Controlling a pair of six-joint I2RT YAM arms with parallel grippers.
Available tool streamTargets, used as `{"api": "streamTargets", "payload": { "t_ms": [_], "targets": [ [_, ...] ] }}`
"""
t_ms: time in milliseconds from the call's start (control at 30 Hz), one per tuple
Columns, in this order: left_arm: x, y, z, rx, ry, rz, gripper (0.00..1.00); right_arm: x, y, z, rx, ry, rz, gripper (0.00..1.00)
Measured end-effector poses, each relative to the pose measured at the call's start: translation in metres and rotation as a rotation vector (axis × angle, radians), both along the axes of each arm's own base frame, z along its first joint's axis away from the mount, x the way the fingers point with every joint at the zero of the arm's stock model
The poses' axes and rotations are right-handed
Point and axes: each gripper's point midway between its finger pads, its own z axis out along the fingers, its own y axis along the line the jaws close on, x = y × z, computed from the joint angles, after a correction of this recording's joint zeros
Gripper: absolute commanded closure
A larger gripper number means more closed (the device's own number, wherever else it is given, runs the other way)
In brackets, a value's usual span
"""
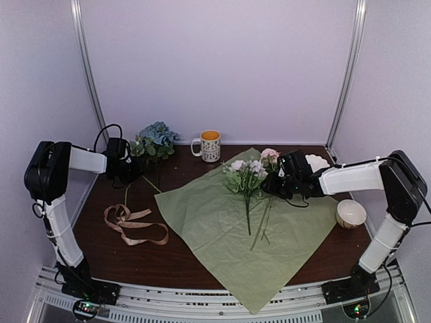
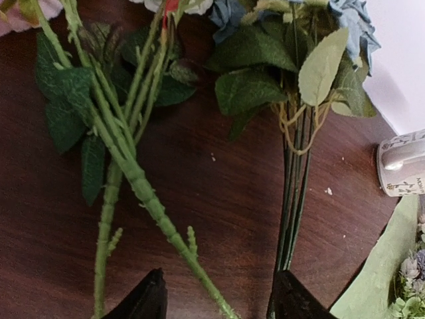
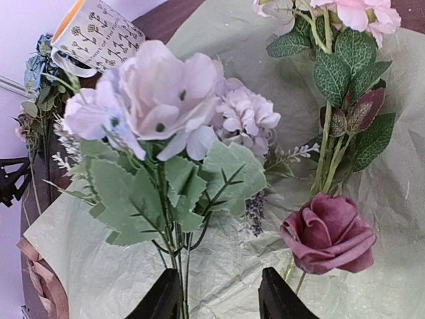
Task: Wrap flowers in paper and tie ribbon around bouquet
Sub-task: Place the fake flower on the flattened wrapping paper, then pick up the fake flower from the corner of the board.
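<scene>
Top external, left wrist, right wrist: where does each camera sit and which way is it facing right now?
Top external: above and behind the bases, looking down over the table; left arm and right arm show whole.
Left wrist: on that arm, facing flower stems lying on the table; only the left end effector shows.
Right wrist: on that arm, facing lilac flowers on the green paper; both end effectors show, the left one at the left edge.
Shared: the mug appears in all three.

Green paper (image 1: 202,222): crinkled sage sheet, spread flat.
Lilac bunch (image 1: 244,169): lying on the paper, heads toward the back.
Pink roses (image 1: 269,155): just beside it, on the right.
Blue hydrangea (image 1: 158,136): off the paper, back left.
Ribbon (image 1: 131,225): tan, in loose loops, left of the paper.
</scene>
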Motion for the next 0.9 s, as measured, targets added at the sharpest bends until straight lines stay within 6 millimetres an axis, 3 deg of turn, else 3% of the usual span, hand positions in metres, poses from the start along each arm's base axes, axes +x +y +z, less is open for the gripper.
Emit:
{"api": "streamTargets", "payload": {
  "t_ms": [167,333,433,533,567,767,900],
  "targets": [
    [0.002,-0.006,-0.014,-0.018,0.029,0.019,0.42,-0.009,-0.001,0.025,-0.052,-0.057,0.029,0.57],
    [0.021,-0.009,-0.013,-0.05,0.008,0.038,0.45,-0.019,0.004,0.03,-0.085,-0.066,0.065,0.57],
    [0.023,-0.011,-0.019,-0.067,0.016,0.047,0.62,-0.021,0.001,0.029,-0.1,-0.058,0.065,0.56],
    [0.023,-0.011,-0.022,-0.073,0.022,0.054,0.95,-0.024,-0.002,0.032,-0.108,-0.059,0.063,0.56],
    [0.024,-0.01,-0.021,-0.074,0.021,0.059,1.0,-0.025,-0.003,0.036,-0.107,-0.065,0.062,0.56],
    [0.022,0.0,-0.014,-0.031,-0.002,0.091,1.0,-0.027,-0.01,0.063,-0.106,-0.13,0.052,0.56],
    [0.021,0.009,0.023,0.01,-0.074,0.112,1.0,-0.029,-0.015,0.07,-0.115,-0.148,0.045,0.56]
  ]
}}
